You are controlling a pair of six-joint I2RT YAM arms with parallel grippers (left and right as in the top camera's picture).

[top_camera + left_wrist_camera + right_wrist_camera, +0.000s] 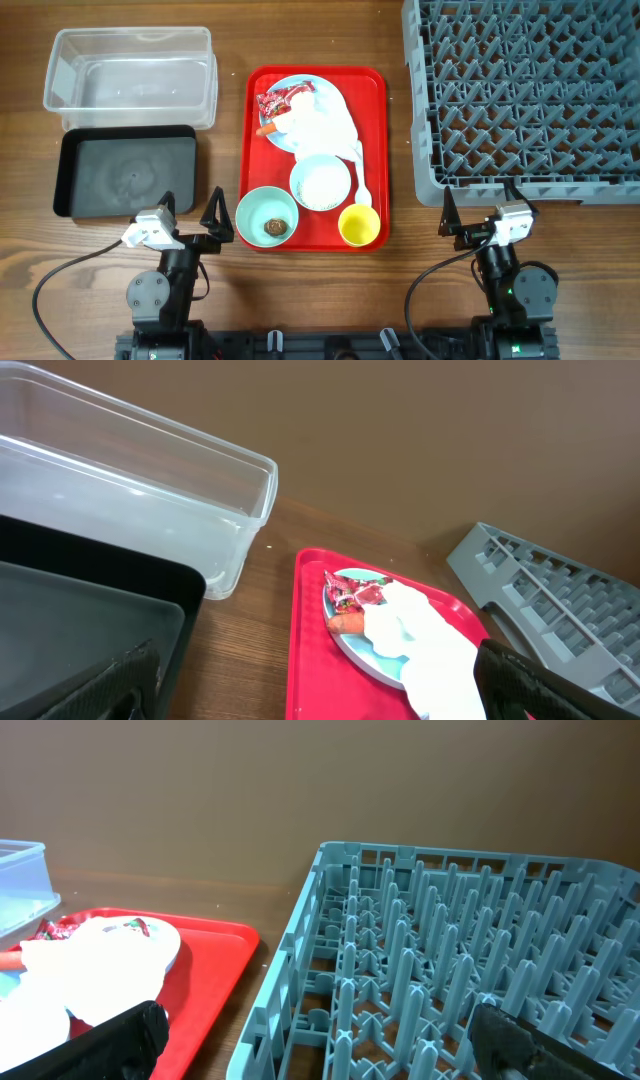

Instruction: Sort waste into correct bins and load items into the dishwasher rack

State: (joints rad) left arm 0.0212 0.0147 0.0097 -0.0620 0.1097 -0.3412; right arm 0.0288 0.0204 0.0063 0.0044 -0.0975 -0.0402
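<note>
On the red tray [375, 120] a pale-blue plate [283, 86] holds a red wrapper [283, 102], a carrot [266, 130] and a crumpled napkin [322, 128]. One mint bowl [321, 183] holds rice, another [258, 210] a brown lump [276, 229]. A yellow cup [359, 225] and a white spoon [362, 180] lie beside them. The clear tub [130, 75] and black tray [125, 172] sit left, the grey rack [525, 95] right. My left gripper [192, 208] hangs open near the front edge, left of the red tray. My right gripper [482, 205] stands open before the rack's front wall. Both are empty.
In the left wrist view the black tray [80, 620] lies under one finger [120, 685], with the napkin [425, 645] near the other. The right wrist view looks over the rack's pegs [450, 980] and the red tray's edge [200, 990]. Cables trail at the front.
</note>
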